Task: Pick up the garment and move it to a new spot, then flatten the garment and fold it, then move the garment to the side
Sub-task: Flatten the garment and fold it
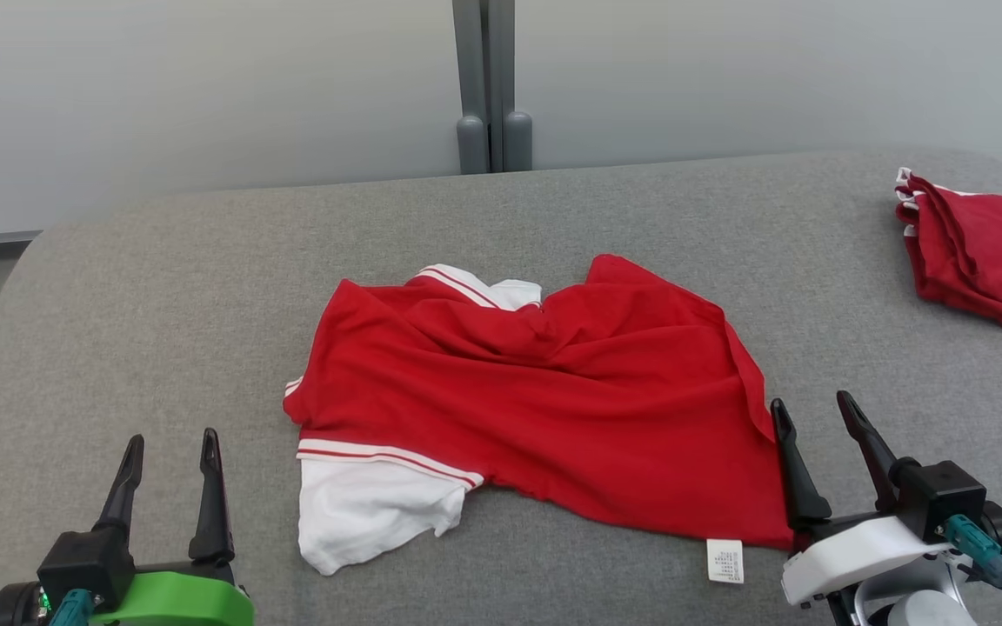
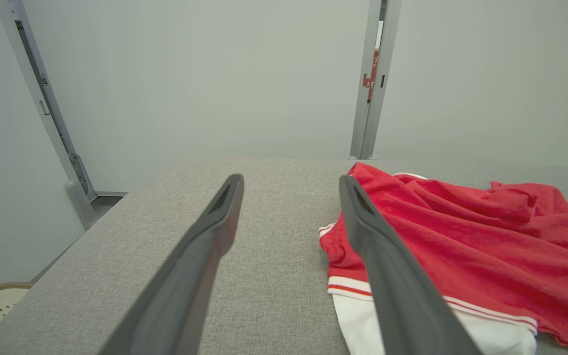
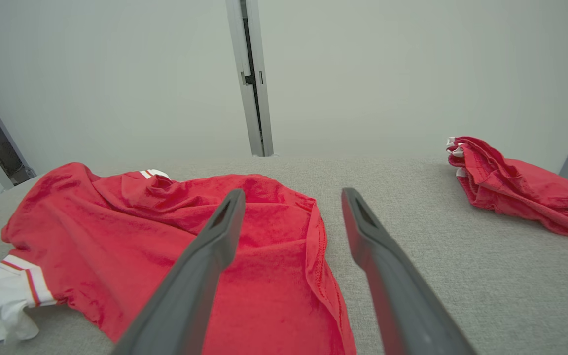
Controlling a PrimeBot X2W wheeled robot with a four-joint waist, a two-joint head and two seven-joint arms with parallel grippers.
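Grey fabric covers the table (image 1: 162,287), which runs back to pale wall panels and a grey post (image 1: 492,87). At the left, the left gripper (image 1: 172,436) has its two dark fingers spread apart, holding nothing and touching nothing, with bare cloth between and ahead of them. Just to its right lies the garment (image 1: 544,409), a rumpled red shirt spread across the table's middle. Its white sleeve (image 1: 362,513) is the part nearest this gripper, close beside the right finger but apart from it. A white label (image 1: 724,561) sticks out from the near hem. The right gripper (image 1: 812,400) is likewise spread and empty. Its left finger stands over the shirt's right edge, contact unclear, while its right finger is over bare table. Open grey surface lies ahead and to its right, up to a second red garment (image 1: 979,252) folded near the far right edge.
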